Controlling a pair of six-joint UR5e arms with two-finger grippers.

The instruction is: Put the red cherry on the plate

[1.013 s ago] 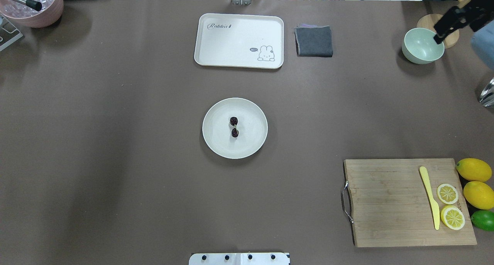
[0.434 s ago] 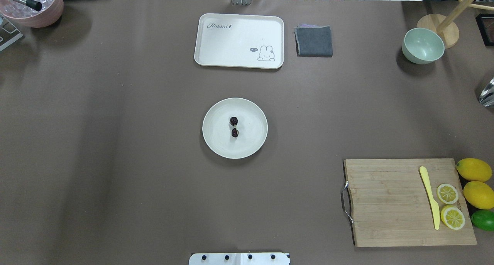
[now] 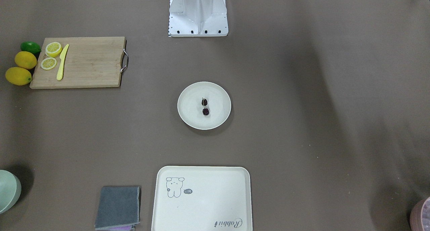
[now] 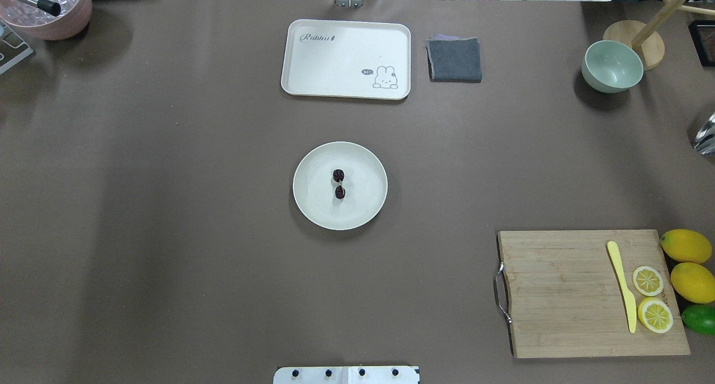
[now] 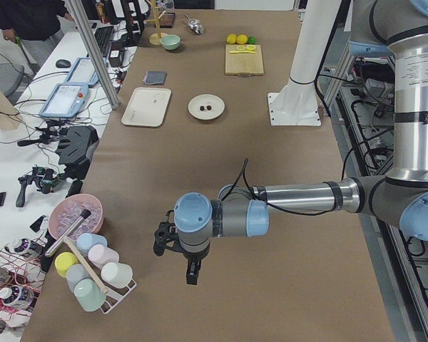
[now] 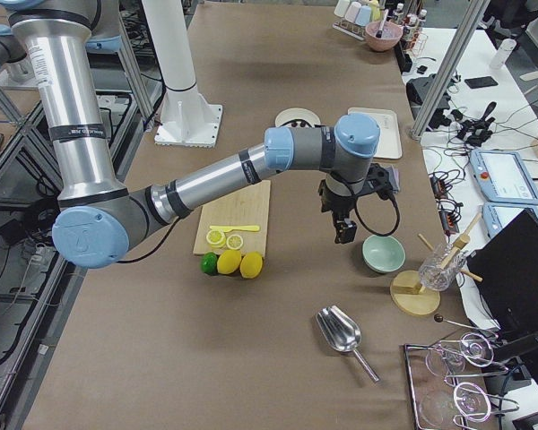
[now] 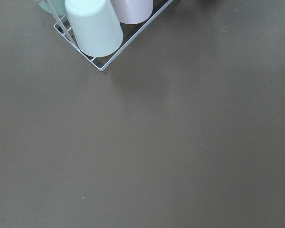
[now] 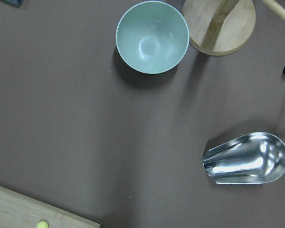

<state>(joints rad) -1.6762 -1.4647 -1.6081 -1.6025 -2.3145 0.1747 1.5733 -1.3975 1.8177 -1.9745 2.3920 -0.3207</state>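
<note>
One plate — one red cherry pair

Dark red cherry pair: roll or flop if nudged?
Probably light: the dark red cherry pair is tiny against the round cream plate. Two balls on a thin stem likely pivot, not roll far; the raised rim should stop them.

The overhead camera looks down on the table from behind the robot's base, and the front one faces it from the opposite side, so both share the plate and tray, turned around. The two side cameras stand high at the table's ends and look along it. The wrist cameras look straight down from near; the right one shares the bowl and scoop with the right side view.
</note>
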